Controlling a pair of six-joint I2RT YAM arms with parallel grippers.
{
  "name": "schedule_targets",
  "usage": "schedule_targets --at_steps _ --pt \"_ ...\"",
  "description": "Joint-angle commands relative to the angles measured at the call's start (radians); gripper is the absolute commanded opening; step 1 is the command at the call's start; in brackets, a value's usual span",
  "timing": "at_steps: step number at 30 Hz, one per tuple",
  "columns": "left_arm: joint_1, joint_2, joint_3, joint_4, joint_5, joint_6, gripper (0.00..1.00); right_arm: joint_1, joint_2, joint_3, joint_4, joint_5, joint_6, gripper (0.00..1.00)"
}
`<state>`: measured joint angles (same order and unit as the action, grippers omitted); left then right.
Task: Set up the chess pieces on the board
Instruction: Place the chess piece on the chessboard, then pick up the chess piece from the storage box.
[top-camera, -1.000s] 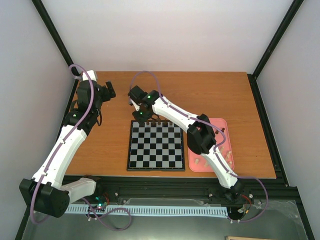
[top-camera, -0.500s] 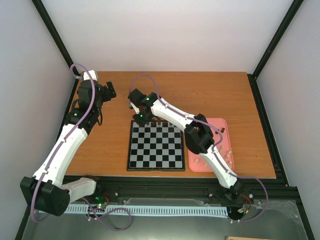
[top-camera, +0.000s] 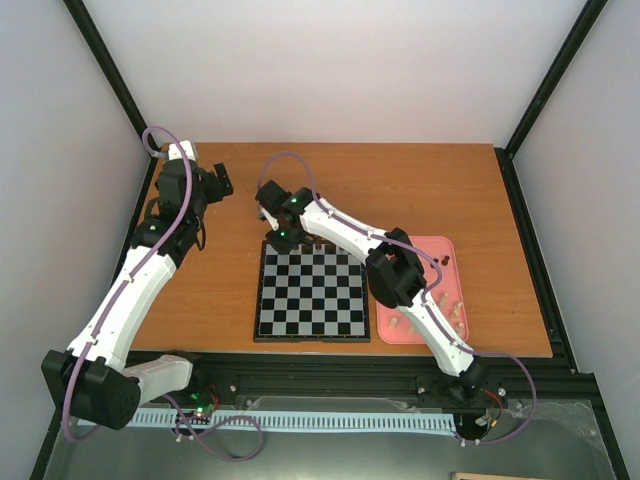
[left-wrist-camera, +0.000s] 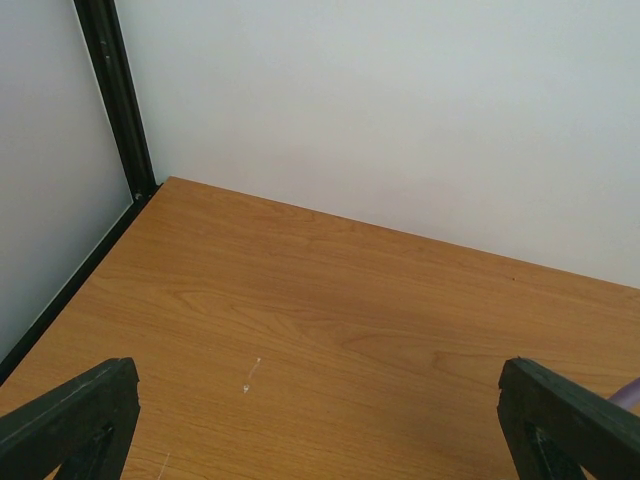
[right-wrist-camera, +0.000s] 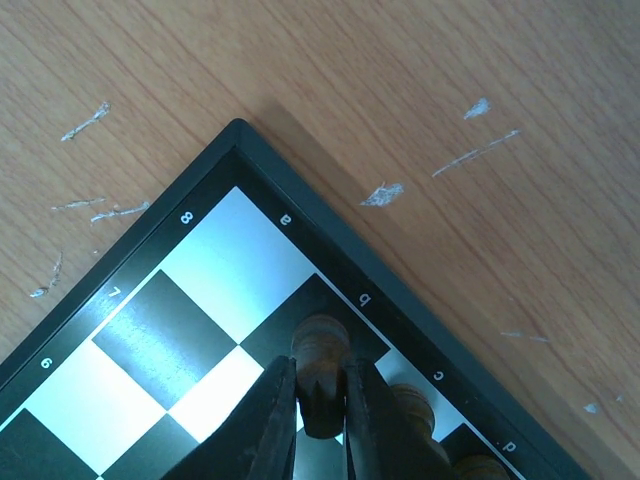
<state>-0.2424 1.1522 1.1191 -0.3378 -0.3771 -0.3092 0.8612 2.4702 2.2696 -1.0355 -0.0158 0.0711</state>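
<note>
Chess pieces: two groups. Dark pieces (right-wrist-camera: 415, 402) stand on the far rank of the board, and the pale pieces (top-camera: 432, 316) lie in the pink tray (top-camera: 462, 272) with a couple of dark ones.
Board (top-camera: 312, 294): flat on the table (top-camera: 450, 190), in front of the arm bases, with the tray just beside its right edge.
Right gripper (right-wrist-camera: 320, 378): narrow, its two fingers (right-wrist-camera: 272, 425) pinching one dark brown piece (right-wrist-camera: 320, 340) by the body. The round base shows beyond the tips.
Held piece, position: over the dark square marked b on rank 8, next to the light corner square at the board's far left corner. Whether its base touches the board cannot be told.
Neighbouring pieces: two more of the dark set on the c and d squares of the same rank, just beside the right finger.
Right arm: runs diagonally from its base, over the tray's near side and the board's far right corner, to the far left corner.
Left gripper (left-wrist-camera: 315, 400): wide — one fingertip shows at each lower corner of the wrist view, with nothing but bare wood between them.
Left gripper, position: over the far left part of the table, well apart from the board — facing the rear wall.
</note>
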Motion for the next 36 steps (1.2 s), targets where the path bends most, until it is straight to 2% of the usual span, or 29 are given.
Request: schedule_targets --at_steps 1,9,21,32,36 --pt "-0.003 0.004 0.004 0.017 -0.015 0.021 1.00 0.012 0.018 0.024 -0.006 0.029 -0.007 0.13" --pt "-0.003 0.004 0.004 0.020 -0.015 0.022 1.00 0.012 0.012 0.027 -0.007 0.030 -0.007 0.15" --pt "-0.003 0.005 0.010 0.019 -0.017 0.026 1.00 0.012 -0.034 0.029 0.020 0.017 -0.028 0.28" --pt "-0.003 0.010 0.008 0.019 -0.022 0.025 1.00 0.012 -0.071 0.031 0.057 -0.006 -0.047 0.29" --pt "-0.003 0.015 0.011 0.021 -0.020 0.026 1.00 0.012 -0.106 -0.002 0.081 0.033 -0.034 0.29"
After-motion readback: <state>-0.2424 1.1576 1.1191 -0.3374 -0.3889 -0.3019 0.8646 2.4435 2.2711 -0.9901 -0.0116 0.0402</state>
